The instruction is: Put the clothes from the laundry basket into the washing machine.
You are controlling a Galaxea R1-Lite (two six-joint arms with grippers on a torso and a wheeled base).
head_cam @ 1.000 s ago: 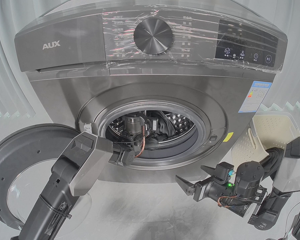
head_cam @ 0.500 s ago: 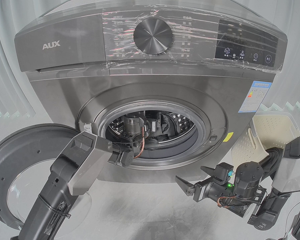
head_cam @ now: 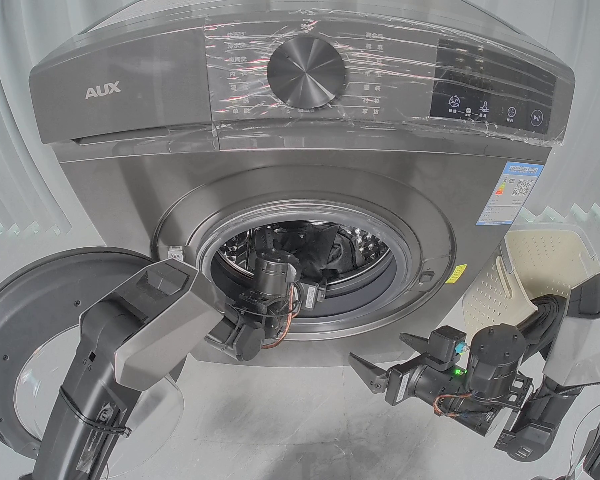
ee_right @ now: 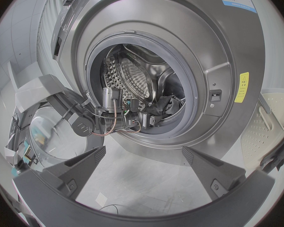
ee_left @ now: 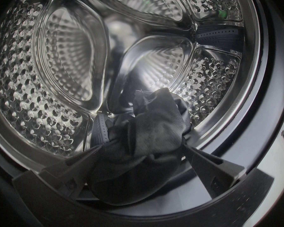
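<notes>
1. washing machine (head_cam: 147, 188): the door (head_cam: 33, 315) is found swung fully open to the robot's left, and the perforated drum (ee_left: 53, 79) is exposed.
2. dark garment (ee_left: 151, 133): it is found bunched inside the drum, low at the front lip, just behind the door seal (ee_right: 192, 89).
3. left gripper (ee_left: 139, 156): it is positioned at the door opening and pointed into the drum. its fingers are spread wide. the garment lies between the tips, and no clamping on it is observed.
4. right gripper (head_cam: 378, 349): it is held in front of the machine, below the opening, with fingers spread wide and nothing held.
5. laundry basket (head_cam: 513, 281): a cream, perforated basket is noted just beside the machine's right side.
</notes>
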